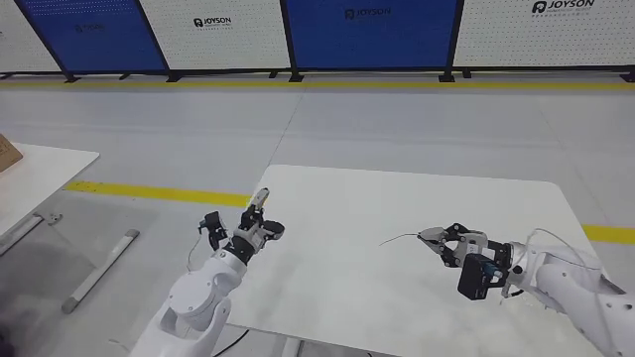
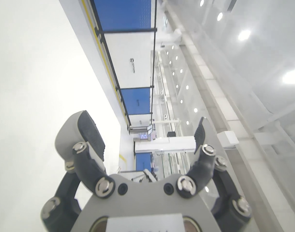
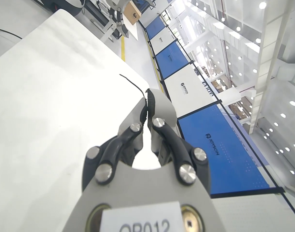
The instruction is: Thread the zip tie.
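Left gripper [image 2: 145,126] sat at the table's [image 1: 397,288] left edge, jaws spread wide and empty, ribbed black rubber pads bare. Zip tie [image 3: 131,82], a thin, slightly curled black plastic strip, stuck out above the table's middle, one end pinched in the right gripper [image 3: 147,97], clamped tight. I'd have the left grab the free tail near its tip, since the strip looks floppy.

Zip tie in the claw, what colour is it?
Black; the zip tie shows best in the right wrist view, against the white table.
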`<action>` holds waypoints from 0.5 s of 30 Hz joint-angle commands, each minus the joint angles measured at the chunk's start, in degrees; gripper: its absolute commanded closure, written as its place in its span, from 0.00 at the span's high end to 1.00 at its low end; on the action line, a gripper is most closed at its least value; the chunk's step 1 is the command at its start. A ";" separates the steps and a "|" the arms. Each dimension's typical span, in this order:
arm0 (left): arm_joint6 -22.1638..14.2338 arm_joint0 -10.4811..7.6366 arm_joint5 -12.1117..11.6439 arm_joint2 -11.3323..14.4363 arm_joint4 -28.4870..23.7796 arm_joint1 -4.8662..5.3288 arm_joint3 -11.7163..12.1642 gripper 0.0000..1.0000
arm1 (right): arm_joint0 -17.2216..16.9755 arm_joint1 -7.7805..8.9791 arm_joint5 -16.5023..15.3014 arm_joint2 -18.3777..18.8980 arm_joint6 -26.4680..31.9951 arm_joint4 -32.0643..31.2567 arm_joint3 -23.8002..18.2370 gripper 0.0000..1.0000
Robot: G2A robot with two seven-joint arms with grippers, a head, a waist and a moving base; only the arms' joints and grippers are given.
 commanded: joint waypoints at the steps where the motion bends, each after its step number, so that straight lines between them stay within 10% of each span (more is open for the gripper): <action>1: -5.38 0.21 4.21 0.07 0.77 0.38 -1.28 1.00 | 0.00 0.00 0.00 0.00 0.00 0.00 0.00 0.00; 3: -13.65 -0.13 10.54 0.68 1.35 0.98 -1.28 1.00 | 0.00 0.00 0.00 0.00 0.00 0.00 0.00 0.00; 15: -19.27 -0.17 10.12 0.49 -5.78 1.05 0.67 1.00 | 0.07 -0.56 2.87 0.48 5.32 -1.04 -2.24 0.00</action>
